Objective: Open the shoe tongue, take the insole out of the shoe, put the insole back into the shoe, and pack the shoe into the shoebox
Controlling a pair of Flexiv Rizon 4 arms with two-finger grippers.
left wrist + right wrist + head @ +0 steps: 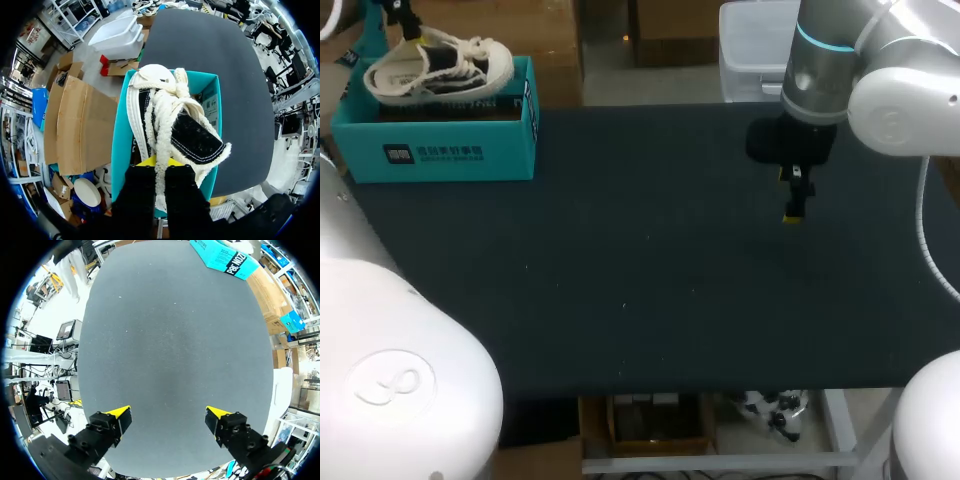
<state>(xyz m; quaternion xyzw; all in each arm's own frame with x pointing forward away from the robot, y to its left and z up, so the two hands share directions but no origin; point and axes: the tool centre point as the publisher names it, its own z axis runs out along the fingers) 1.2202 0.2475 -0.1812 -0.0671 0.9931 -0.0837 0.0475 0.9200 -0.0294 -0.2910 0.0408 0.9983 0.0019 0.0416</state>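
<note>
One shoe (435, 68), black canvas with a white sole, toe cap and laces, hangs from the left gripper over the open teal shoebox (450, 150). The shoebox stands at the far left corner of the table (670, 280), long side facing the robot.

Left wrist view: the toe points away from the left gripper (160, 162), and the near end of the shoe lies under the fingers. The two fingers are drawn close together with a white part of the shoe pinched between them, touching both. It appears to be a lace or the heel edge; the view is too crowded there to tell which. Only a sliver of the yellow tips shows above the black finger bodies.

The right gripper (167, 420) hangs over the right half of the table, well apart from the shoebox (which shows only as a teal corner at the far edge of the right wrist view). Its fingers are spread wide and hold nothing; bare dark mat lies between and ahead of them.
</note>
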